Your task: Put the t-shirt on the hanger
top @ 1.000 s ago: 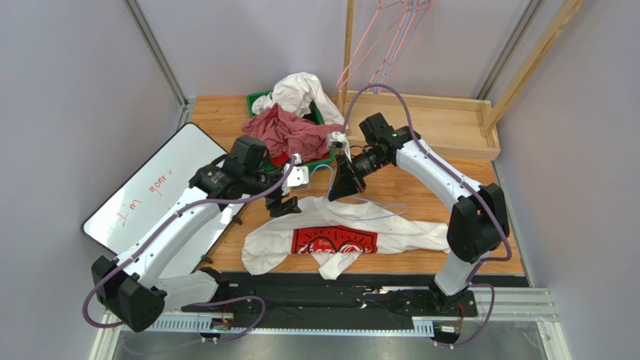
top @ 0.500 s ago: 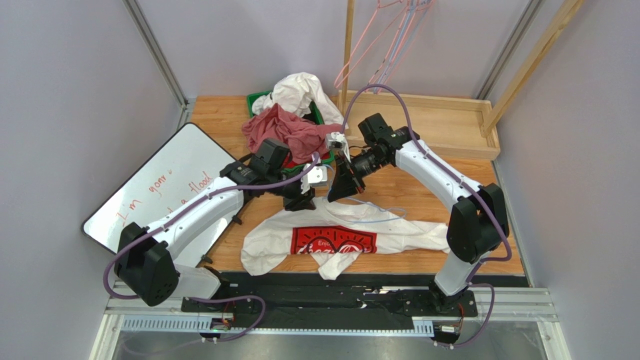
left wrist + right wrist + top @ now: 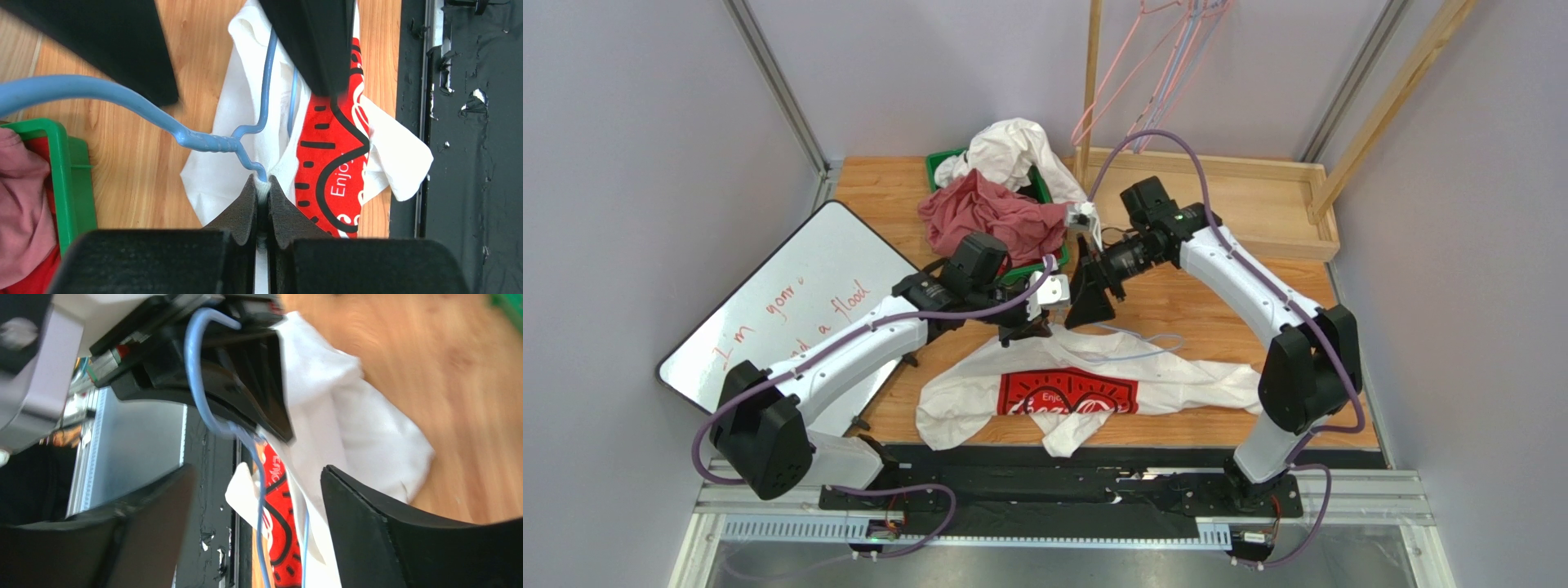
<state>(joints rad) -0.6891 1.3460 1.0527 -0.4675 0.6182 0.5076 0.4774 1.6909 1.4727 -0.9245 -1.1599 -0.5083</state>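
One t-shirt (image 3: 1161,368), white, lies spread on the table (image 3: 1210,294), red print (image 3: 1069,392) facing up, hem rumpled. Resting at the shirt's collar: the pale blue hanger (image 3: 202,139), wires over the white cloth, hook curving away from the shirt. Cannot tell whether any wire runs inside the shirt.

At the shirt's collar, left claw (image 3: 262,187), pads pressed together on a bit of white collar cloth, right where the hanger's neck wire comes down. Just beyond the collar, right claw (image 3: 258,471), fingers spread wide apart, hanger wire passing through the gap. Contact with the wire unclear.

Farther back from the shirt, a green basket (image 3: 940,162) heaped with a dark red garment (image 3: 995,214) and a plain white garment (image 3: 1014,147). Left of the shirt in the top view, a whiteboard (image 3: 781,306) with red writing. Well behind the shirt, pink hangers (image 3: 1124,74) hanging by a wooden post.
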